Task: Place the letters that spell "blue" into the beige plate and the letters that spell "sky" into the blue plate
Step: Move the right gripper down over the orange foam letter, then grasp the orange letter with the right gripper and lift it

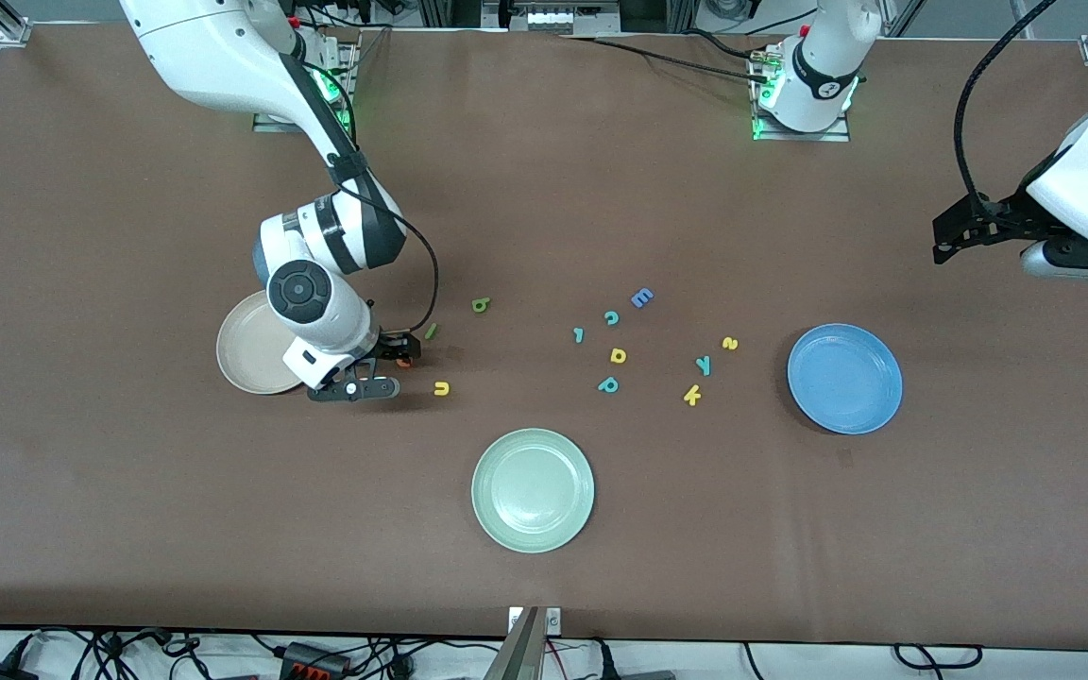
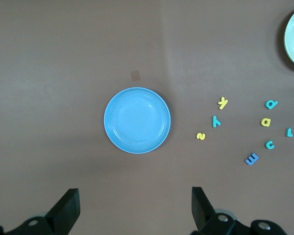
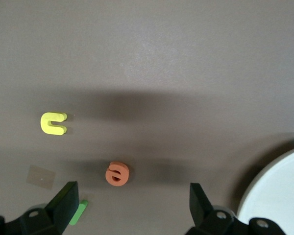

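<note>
brown table [image 1: 544, 208] under a matte cover, cables along its near edge. right gripper [image 1: 391, 370] low beside the beige plate [image 1: 246, 354], jaws wide, over orange e [image 3: 117, 174]; yellow u [image 1: 441, 388], green b [image 1: 480, 304] close by. left gripper [image 2: 134, 208] spread wide, empty, above blue plate [image 1: 844, 378]; s [image 1: 730, 344], k [image 1: 692, 396], y [image 1: 704, 365] just beside.

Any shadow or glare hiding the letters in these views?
Front view: the right gripper partly covers the orange e; the other letters lie evenly lit. Right wrist view: a broad soft shadow band crosses the table, yet the e and yellow u stay sharp. Left wrist view: faint sheen on the blue plate, letters legible.
</note>
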Motion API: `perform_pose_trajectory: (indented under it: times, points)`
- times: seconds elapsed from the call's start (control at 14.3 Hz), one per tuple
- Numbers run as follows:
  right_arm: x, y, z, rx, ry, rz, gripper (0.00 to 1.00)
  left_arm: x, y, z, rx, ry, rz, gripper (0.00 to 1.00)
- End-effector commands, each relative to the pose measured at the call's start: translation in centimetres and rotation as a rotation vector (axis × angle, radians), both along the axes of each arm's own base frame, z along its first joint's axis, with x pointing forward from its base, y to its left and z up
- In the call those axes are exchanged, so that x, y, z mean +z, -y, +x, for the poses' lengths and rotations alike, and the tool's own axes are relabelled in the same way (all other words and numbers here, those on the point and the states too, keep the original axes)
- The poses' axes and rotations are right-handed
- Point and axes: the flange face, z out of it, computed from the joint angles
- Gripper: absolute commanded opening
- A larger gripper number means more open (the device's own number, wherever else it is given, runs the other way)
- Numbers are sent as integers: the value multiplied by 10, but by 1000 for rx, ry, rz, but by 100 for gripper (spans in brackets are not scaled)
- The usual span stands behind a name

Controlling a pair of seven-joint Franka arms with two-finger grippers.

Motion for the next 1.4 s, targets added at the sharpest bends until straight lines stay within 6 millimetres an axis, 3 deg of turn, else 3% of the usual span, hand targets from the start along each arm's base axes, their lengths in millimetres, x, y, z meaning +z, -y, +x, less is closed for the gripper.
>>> perform_pose_trajectory:
  times: [0.0, 0.42, 1.05, 1.19, 1.33]
  points:
    - [-6, -12, 1, 2, 2, 16, 100, 3, -2, -4, -18, 5, -13, 100]
    - [-30, -42, -8, -8, -40, 57, 100, 3, -2, -4, -18, 5, -13, 100]
    - [-53, -27, -6, -20, -69, 34, 100, 3, -3, -4, -16, 5, -13, 100]
    - [-57, -26, -6, -25, -75, 32, 95, 3, -3, -4, -16, 5, -13, 100]
    - [-57, -25, -6, -24, -75, 31, 83, 3, -2, -4, -18, 5, -13, 100]
